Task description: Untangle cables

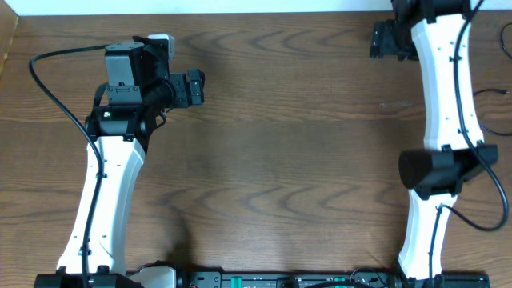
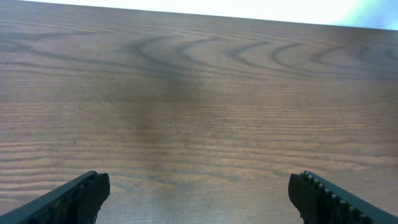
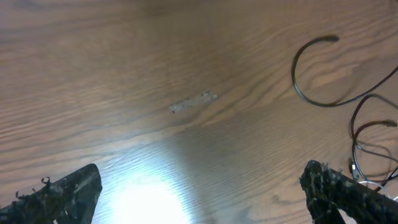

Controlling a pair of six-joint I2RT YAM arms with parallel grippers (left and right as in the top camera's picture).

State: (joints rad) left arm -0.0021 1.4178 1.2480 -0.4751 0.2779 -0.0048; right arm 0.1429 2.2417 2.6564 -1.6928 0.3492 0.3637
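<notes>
Looking for lettering turns up only small green marks on the black strip [image 1: 272, 280] along the near edge of the table [image 1: 280, 160], too small to read. Bare wood runs wide between the two arms, and a pale band marks the table's far edge in the overhead and left wrist views. The left gripper [image 2: 199, 183] hovers over plain wood grain with its fingers spread wide and nothing between them. The right gripper [image 3: 200, 174] sits near the far right corner, also spread wide and holding nothing. The cables [image 3: 357, 124] lie on the wood at the right of the right wrist view. One black cord [image 3: 296, 81] curves in an open loop with a small plug at its end, and darker and paler strands coil just beside the right finger [image 3: 336, 193]; which crosses which I cannot tell. A pale scuff [image 3: 193, 102] marks the wood well left of them. Thick black arm cables [image 1: 48, 88] bow outward beside each arm.
</notes>
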